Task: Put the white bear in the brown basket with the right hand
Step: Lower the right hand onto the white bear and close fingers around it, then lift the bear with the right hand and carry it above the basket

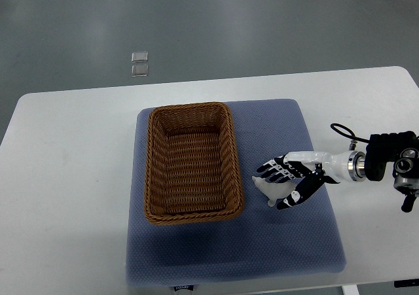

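One steep look down from the top view takes in a white table [72, 151] with a blue-grey mat [275, 242] spread across its middle. On the left half of that mat stands the brown basket [190, 162], a rectangular wicker one, upright, with nothing lying in it. Just to the right of the basket's lower right corner, on the mat, lies the white bear [267, 187], small and pale, mostly in view from above. The right hand [291, 180] reaches in from the picture's right edge, its black-and-white fingers [275, 171] pointing left along the bear's far side, with the thumb low on the near side. The fingers look curled about the toy, though whether they have firmly closed on it I cannot tell. The bear is outside the basket, near its right wall but apart from it. A black cable [344, 133] loops up behind the wrist. On the grey floor beyond the table lie two small clear squares [139, 63]
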You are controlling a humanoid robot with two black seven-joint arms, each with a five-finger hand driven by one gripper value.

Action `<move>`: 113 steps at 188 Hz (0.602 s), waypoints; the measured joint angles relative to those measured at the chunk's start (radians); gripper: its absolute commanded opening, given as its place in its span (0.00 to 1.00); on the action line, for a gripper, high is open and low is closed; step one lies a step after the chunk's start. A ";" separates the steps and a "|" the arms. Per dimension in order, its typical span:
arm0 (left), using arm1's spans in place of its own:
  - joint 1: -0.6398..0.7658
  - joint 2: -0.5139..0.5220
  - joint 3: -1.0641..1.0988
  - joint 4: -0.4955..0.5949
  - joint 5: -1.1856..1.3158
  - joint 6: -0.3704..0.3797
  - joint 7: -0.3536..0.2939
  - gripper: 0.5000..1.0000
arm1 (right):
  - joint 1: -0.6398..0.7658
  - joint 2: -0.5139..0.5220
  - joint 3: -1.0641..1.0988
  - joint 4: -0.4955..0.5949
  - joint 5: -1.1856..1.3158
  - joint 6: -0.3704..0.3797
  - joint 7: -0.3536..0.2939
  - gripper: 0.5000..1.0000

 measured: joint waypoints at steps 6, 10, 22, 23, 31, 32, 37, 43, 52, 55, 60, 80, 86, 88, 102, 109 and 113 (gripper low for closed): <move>0.000 0.000 0.000 0.000 0.000 0.000 0.000 1.00 | -0.005 0.001 0.000 0.001 -0.001 -0.005 0.004 0.59; 0.000 0.000 0.000 0.000 0.001 0.000 0.001 1.00 | -0.008 0.002 0.000 0.001 -0.003 -0.009 0.007 0.59; 0.000 0.000 0.000 0.000 0.001 0.000 0.001 1.00 | -0.016 0.009 0.000 0.001 -0.022 -0.025 0.020 0.54; 0.000 0.000 0.000 0.000 0.001 0.000 0.001 1.00 | -0.017 0.010 0.000 0.001 -0.024 -0.026 0.021 0.54; 0.000 0.000 0.000 0.000 0.001 0.000 0.001 1.00 | -0.022 0.013 0.000 -0.001 -0.041 -0.034 0.029 0.49; 0.001 0.000 0.000 0.000 0.001 0.000 0.001 1.00 | -0.022 0.014 0.000 -0.001 -0.043 -0.035 0.030 0.48; 0.001 0.000 0.000 0.000 0.001 0.000 0.001 1.00 | -0.026 0.016 0.000 -0.002 -0.053 -0.040 0.035 0.44; 0.001 0.000 0.000 0.001 0.001 0.000 0.001 1.00 | -0.031 0.018 0.000 -0.003 -0.064 -0.045 0.040 0.39; 0.001 0.000 0.000 0.001 0.001 0.000 0.001 1.00 | -0.036 0.023 0.000 -0.005 -0.075 -0.052 0.044 0.23; 0.001 0.000 0.000 0.001 0.001 0.000 0.001 1.00 | -0.038 0.024 0.000 -0.006 -0.078 -0.054 0.045 0.21; 0.002 0.000 0.000 0.001 0.001 0.000 0.001 1.00 | -0.041 0.026 0.000 -0.007 -0.085 -0.058 0.047 0.17; 0.002 0.000 0.000 0.001 0.000 0.000 0.001 1.00 | -0.054 0.031 0.000 -0.013 -0.119 -0.072 0.060 0.01; 0.002 0.000 0.000 0.001 0.000 0.000 0.001 1.00 | -0.057 0.032 0.000 -0.016 -0.131 -0.073 0.069 0.00; 0.002 0.000 0.000 0.001 0.000 0.000 0.001 1.00 | -0.058 0.032 0.000 -0.017 -0.135 -0.074 0.071 0.00; 0.002 0.000 0.000 0.001 -0.001 0.000 0.001 1.00 | -0.061 0.034 0.000 -0.024 -0.158 -0.076 0.088 0.00; 0.002 0.000 0.000 0.001 -0.001 0.000 0.001 1.00 | -0.061 0.035 0.002 -0.026 -0.164 -0.076 0.092 0.00; 0.002 0.000 0.000 0.001 -0.001 0.000 0.001 1.00 | -0.060 0.035 0.004 -0.027 -0.166 -0.076 0.093 0.00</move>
